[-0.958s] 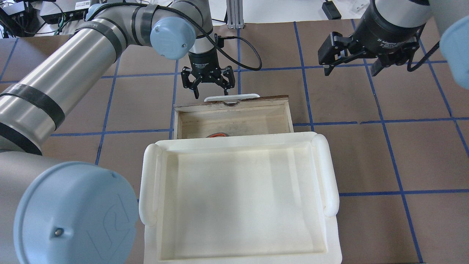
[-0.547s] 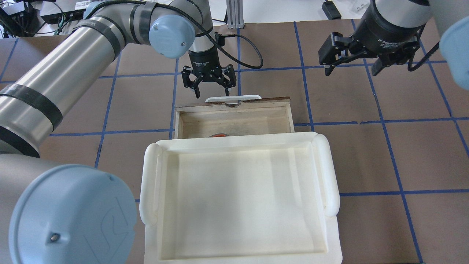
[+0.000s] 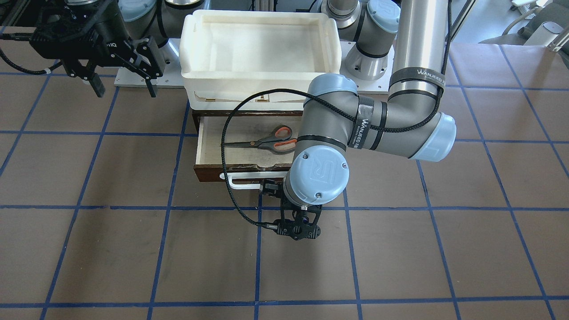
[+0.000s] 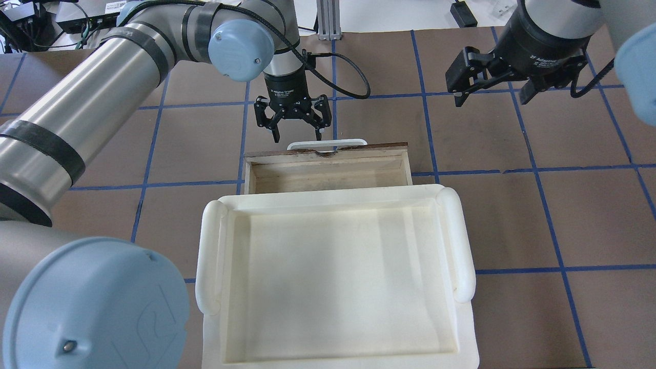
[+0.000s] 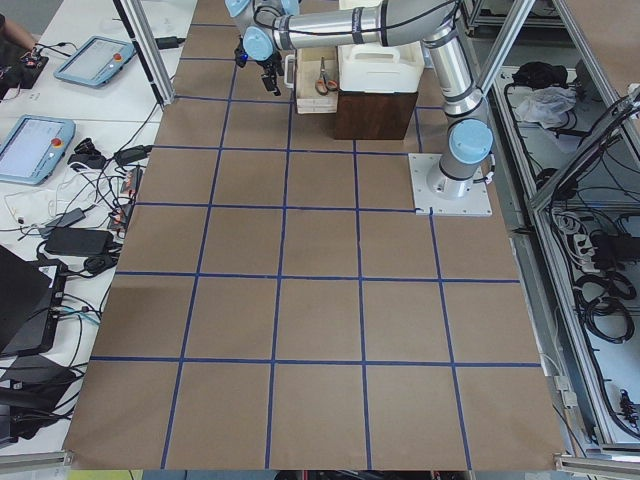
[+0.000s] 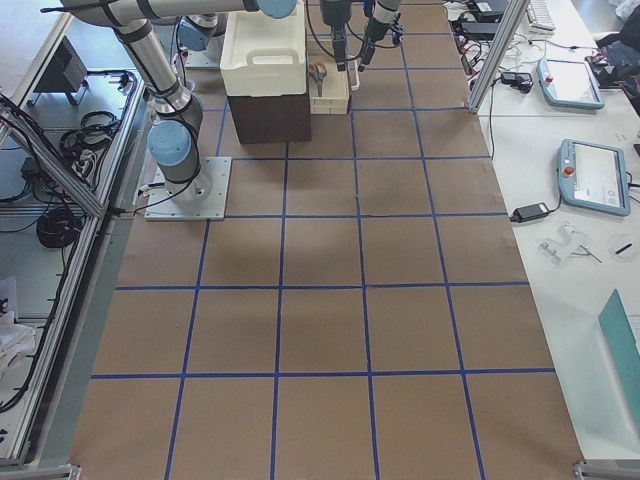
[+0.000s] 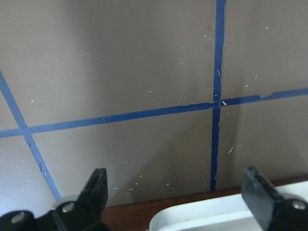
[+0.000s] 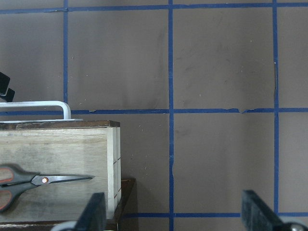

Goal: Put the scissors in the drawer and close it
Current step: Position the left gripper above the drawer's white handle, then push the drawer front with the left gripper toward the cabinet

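Observation:
The scissors (image 3: pixel 266 140) lie flat in the open drawer (image 3: pixel 202 149), grey handles lined orange-red toward the robot's left, blades toward its right. They also show in the right wrist view (image 8: pixel 29 183). In the overhead view the white tray hides them. The drawer (image 4: pixel 328 154) sticks partway out from under the tray, its white bar handle (image 4: pixel 328 142) on the far side. My left gripper (image 4: pixel 299 132) is open and empty, fingertips pointing down just beyond the handle (image 7: pixel 216 219). My right gripper (image 4: pixel 492 95) is open and empty, raised to the drawer's right.
A large white plastic tray (image 4: pixel 328 197) sits on the dark brown cabinet that houses the drawer. A black cable (image 3: pixel 229 146) loops from the left wrist over the drawer. Brown table paper with blue tape lines (image 4: pixel 425 102) surrounds everything.
My left gripper has moved toward the robot against the drawer's front. The drawer has slid a little further in, and the scissors' handle has gone out of sight under the tray.

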Controlling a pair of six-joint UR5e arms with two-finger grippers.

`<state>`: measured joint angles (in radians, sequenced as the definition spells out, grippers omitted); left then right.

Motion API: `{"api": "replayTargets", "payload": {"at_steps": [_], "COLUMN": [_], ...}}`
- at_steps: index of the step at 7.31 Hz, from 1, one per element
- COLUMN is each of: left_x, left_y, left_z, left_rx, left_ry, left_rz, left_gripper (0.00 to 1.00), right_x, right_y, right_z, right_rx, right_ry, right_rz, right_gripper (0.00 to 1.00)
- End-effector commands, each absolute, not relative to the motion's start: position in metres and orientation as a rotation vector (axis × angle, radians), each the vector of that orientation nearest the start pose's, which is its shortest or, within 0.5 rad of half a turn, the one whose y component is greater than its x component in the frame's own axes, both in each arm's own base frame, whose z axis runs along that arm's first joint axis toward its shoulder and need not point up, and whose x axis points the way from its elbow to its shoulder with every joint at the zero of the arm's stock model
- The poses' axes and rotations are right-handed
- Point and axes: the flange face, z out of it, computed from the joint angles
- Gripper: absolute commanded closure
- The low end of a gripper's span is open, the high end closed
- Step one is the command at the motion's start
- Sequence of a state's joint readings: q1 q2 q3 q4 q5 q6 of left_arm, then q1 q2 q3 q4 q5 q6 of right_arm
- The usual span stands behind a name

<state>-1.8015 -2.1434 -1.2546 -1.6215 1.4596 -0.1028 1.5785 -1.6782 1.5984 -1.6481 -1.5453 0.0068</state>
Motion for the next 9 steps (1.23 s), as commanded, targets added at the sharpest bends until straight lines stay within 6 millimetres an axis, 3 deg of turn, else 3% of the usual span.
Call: {"api": "replayTargets", "payload": {"at_steps": [1,4,9], "left_x": [-0.294,-0.292,-0.286], "left_y": [-0.618,-0.608,-0.583], "left_z": [0.296,0.301,0.29], "left_rx": [0.173,0.168,0.157], "left_ry": [3.142,3.125,3.072], "left_rz": [0.553,0.611,0.763], "left_gripper": [0.0,0.0,0.0], "right_x": [0.139,0.14,0.139], "right_y": [-0.458,-0.458,-0.459], "right_z": [0.533,0.534,0.533], "right_rx": [-0.005,-0.004,-0.002], "right_ry": [3.107,3.099,3.099], "right_rz": [-0.243,-0.245,-0.243], "right_gripper": [0.0,0.0,0.0]}}
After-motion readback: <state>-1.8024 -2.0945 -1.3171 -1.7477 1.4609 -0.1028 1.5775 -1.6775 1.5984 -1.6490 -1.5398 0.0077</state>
